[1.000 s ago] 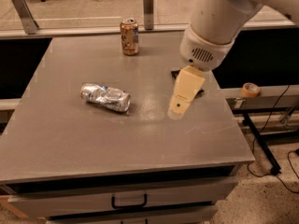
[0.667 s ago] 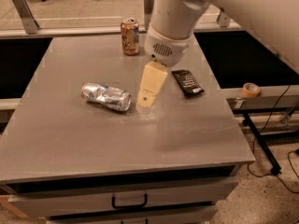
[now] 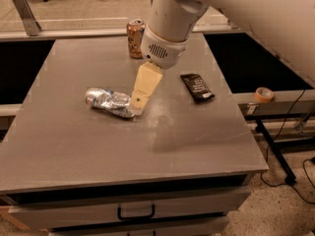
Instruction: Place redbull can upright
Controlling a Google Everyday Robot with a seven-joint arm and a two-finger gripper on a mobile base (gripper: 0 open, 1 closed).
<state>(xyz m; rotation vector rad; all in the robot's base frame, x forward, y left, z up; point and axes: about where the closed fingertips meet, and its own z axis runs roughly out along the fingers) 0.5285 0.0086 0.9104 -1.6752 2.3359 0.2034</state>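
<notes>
The redbull can (image 3: 109, 102) lies on its side on the grey table (image 3: 98, 146), left of the middle. It is crinkled and shiny, its silver end pointing left. My gripper (image 3: 139, 101) hangs from the white arm that comes in from the top right. Its cream fingers point down and to the left, and their tip is at the can's right end.
An upright orange-tan can (image 3: 135, 38) stands at the table's back edge. A flat black wrapped bar (image 3: 196, 87) lies to the right of the gripper. A roll of tape (image 3: 264, 94) sits on a ledge off the table's right side. Drawers are below the front edge.
The arm has swung left across the table, from right of the middle to the can's right end. The can has not moved.
</notes>
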